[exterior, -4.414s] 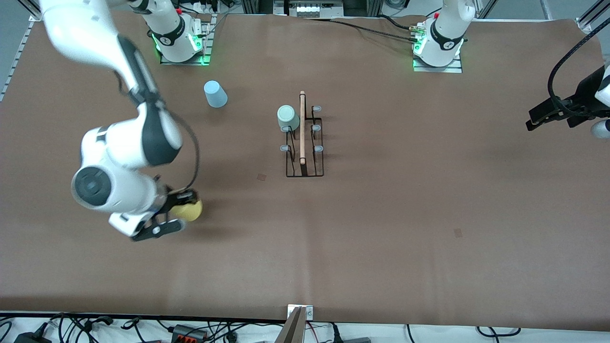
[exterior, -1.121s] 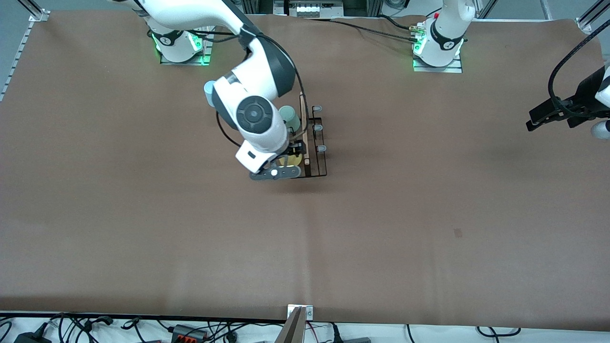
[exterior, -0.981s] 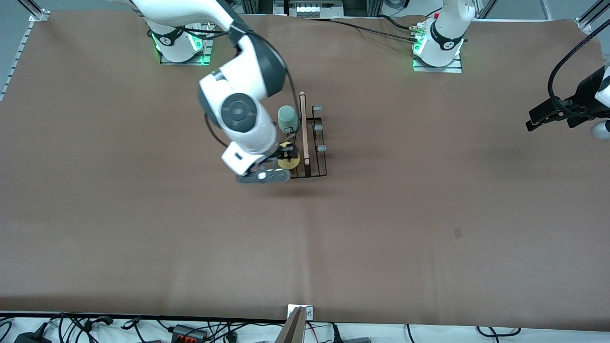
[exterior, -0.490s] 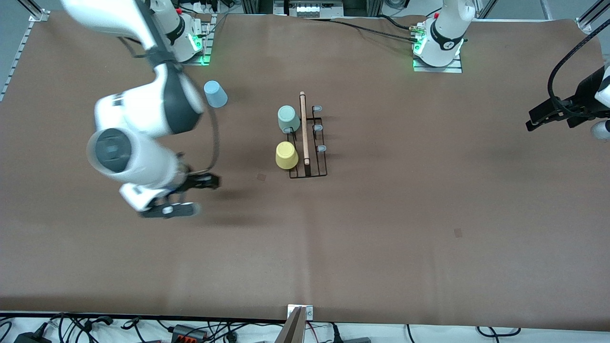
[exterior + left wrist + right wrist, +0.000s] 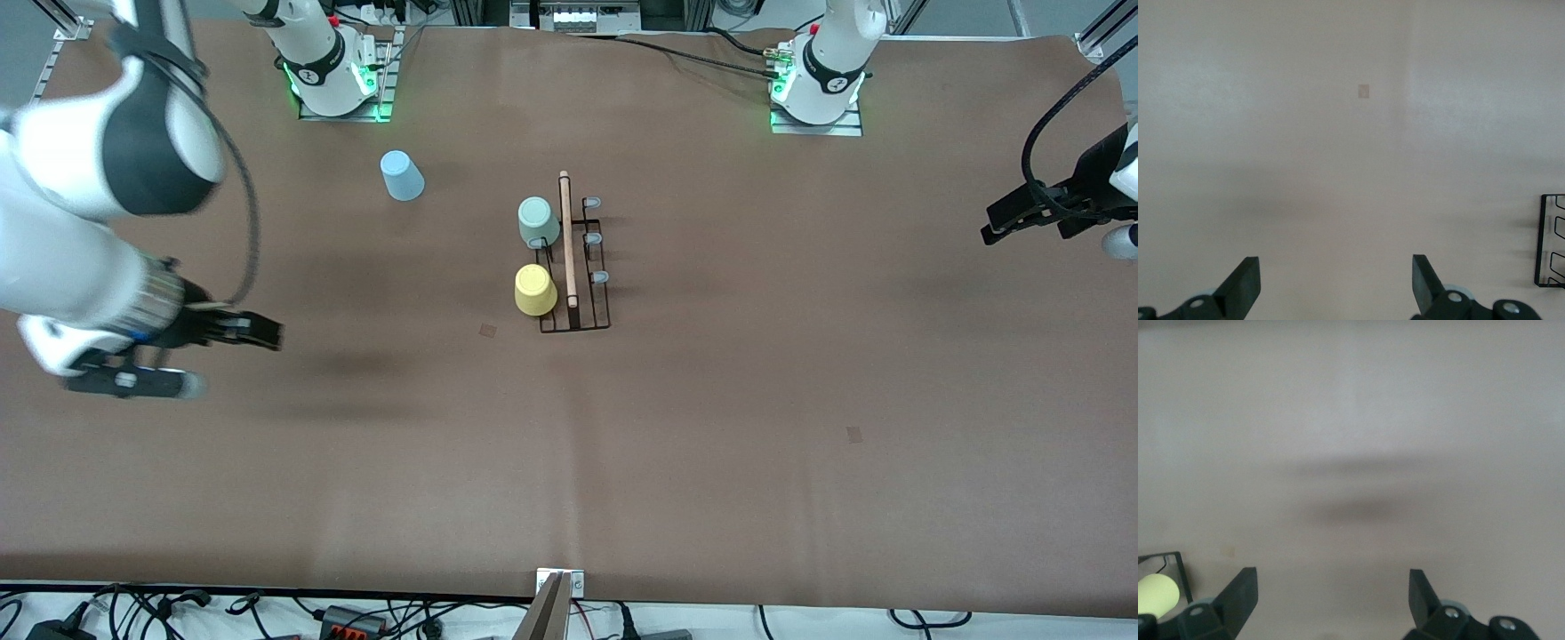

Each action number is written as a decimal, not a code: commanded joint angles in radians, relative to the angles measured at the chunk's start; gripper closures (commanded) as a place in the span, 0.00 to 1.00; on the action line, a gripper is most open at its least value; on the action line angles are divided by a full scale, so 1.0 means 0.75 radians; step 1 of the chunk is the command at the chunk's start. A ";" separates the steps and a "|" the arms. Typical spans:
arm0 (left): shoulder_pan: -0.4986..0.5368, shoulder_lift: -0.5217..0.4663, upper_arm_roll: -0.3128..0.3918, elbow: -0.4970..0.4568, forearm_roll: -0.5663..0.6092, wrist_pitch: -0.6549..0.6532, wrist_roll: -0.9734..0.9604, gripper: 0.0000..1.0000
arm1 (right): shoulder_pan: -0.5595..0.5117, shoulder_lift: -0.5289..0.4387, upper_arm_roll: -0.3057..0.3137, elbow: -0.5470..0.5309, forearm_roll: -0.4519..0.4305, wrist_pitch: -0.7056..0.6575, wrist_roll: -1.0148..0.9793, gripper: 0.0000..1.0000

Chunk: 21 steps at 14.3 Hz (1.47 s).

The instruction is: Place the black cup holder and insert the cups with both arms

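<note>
The black cup holder (image 5: 573,267) stands mid-table with the mint cup (image 5: 538,221) and yellow cup (image 5: 535,290) upended on its pegs; the blue cup (image 5: 402,175) sits at about ten o'clock from it. The right gripper (image 5: 222,356), jaws wide and empty, hangs over bare table at eight o'clock. The left gripper (image 5: 1000,222), seemingly spread and empty, waits at three o'clock

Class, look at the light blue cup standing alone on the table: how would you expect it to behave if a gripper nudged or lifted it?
The light blue cup looks like small, thin plastic, so probably light and easily slid. It stands upside down on its wide rim, so it should resist tipping. Its smooth tapered wall might slip downward from a loose grip.
</note>
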 commanded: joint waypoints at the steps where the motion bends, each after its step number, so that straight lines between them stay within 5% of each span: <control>1: 0.002 0.012 -0.001 0.031 -0.004 -0.019 0.010 0.00 | -0.136 -0.078 0.029 -0.004 -0.006 -0.019 -0.055 0.00; 5: 0.002 0.012 -0.001 0.033 -0.004 -0.021 0.010 0.00 | -0.357 -0.146 0.178 -0.041 -0.037 -0.029 -0.187 0.00; 14: 0.002 0.012 -0.001 0.033 -0.004 -0.021 0.010 0.00 | -0.402 -0.278 0.176 -0.186 -0.047 -0.099 -0.239 0.00; 21: 0.000 0.012 -0.001 0.033 -0.004 -0.021 0.010 0.00 | -0.382 -0.565 0.180 -0.658 -0.115 0.167 -0.243 0.00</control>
